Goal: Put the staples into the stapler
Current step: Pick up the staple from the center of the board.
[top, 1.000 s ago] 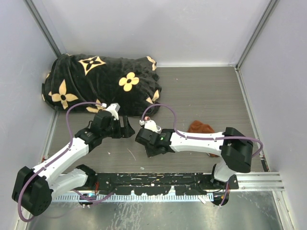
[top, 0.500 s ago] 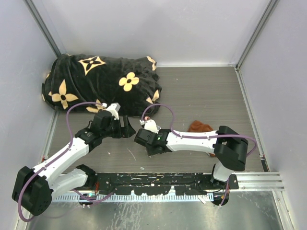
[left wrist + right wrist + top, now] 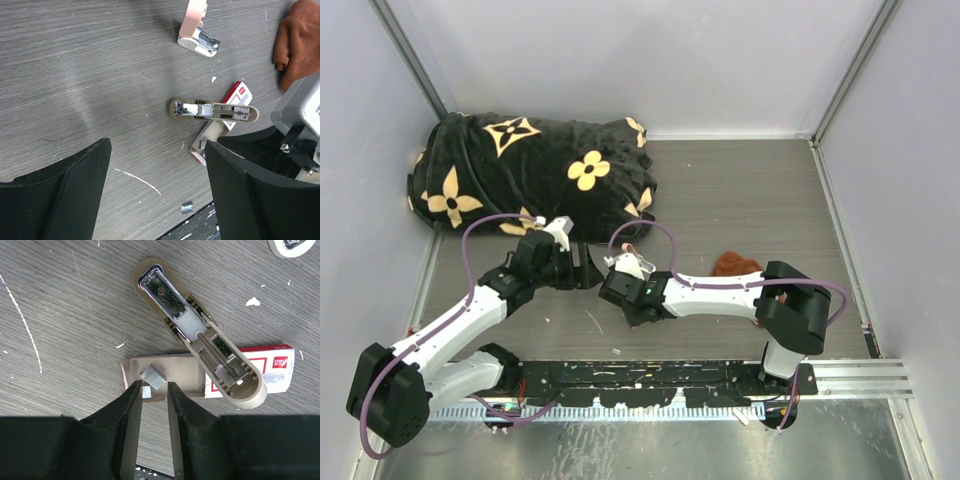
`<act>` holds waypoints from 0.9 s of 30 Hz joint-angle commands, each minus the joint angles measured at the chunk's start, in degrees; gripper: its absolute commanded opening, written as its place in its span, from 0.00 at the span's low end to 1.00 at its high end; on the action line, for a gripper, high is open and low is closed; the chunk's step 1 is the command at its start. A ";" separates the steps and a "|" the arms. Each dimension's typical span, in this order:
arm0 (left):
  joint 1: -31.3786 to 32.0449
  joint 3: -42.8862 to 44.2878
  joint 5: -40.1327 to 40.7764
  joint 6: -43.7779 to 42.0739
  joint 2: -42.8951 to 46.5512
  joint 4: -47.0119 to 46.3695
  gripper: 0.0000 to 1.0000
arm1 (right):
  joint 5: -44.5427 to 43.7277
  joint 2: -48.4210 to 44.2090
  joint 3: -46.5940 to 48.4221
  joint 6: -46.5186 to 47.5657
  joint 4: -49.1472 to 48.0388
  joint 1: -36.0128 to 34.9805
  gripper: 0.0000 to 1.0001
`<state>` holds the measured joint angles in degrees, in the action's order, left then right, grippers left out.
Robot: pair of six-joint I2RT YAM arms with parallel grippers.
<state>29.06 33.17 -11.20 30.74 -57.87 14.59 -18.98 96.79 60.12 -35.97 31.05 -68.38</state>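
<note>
Two open staplers lie on the table. The beige one (image 3: 200,335) rests opened out across the staples' white, red-labelled box (image 3: 265,371); the pink and white one lies farther off. A silvery block of staples (image 3: 154,377) sits in the grey tray (image 3: 175,371). My right gripper (image 3: 154,391) hovers right at that block, jaws narrowly open and holding nothing, with a small staple piece (image 3: 146,392) by its left finger. My left gripper (image 3: 157,165) stands wide open over bare table, short of the beige stapler.
A rust-brown cloth (image 3: 735,265) lies behind the right arm. A black blanket with yellow flowers (image 3: 530,170) fills the back left. A loose staple bit (image 3: 186,207) and a thin white streak (image 3: 137,180) lie near the front edge. Both grippers work close together.
My right arm has shifted slightly left, toward the left gripper. The left arm has barely moved. Neither gripper has taken hold of anything.
</note>
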 commanded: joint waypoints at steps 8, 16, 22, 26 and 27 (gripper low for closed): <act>-0.41 -0.64 0.14 1.47 -0.02 -1.55 0.77 | 5.72 -9.58 -3.43 4.44 -5.48 -3.72 0.37; -0.49 -1.54 2.12 4.11 1.10 -1.88 0.78 | 5.89 -6.46 -3.28 5.72 -11.57 -10.04 0.42; -0.59 -1.98 2.31 4.26 1.81 -1.25 0.79 | 5.18 -2.32 -1.36 8.57 -12.11 -12.21 0.49; -0.87 -2.41 3.02 4.52 2.54 -0.69 0.80 | 4.10 -0.60 -1.08 10.11 -12.41 -13.74 0.50; -1.11 -2.53 3.17 4.70 2.64 -0.54 0.80 | 3.97 -0.30 -1.02 10.43 -12.48 -13.89 0.50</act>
<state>28.73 30.79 -9.41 34.46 -57.01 14.90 -13.28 95.94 56.69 -28.21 20.97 -81.06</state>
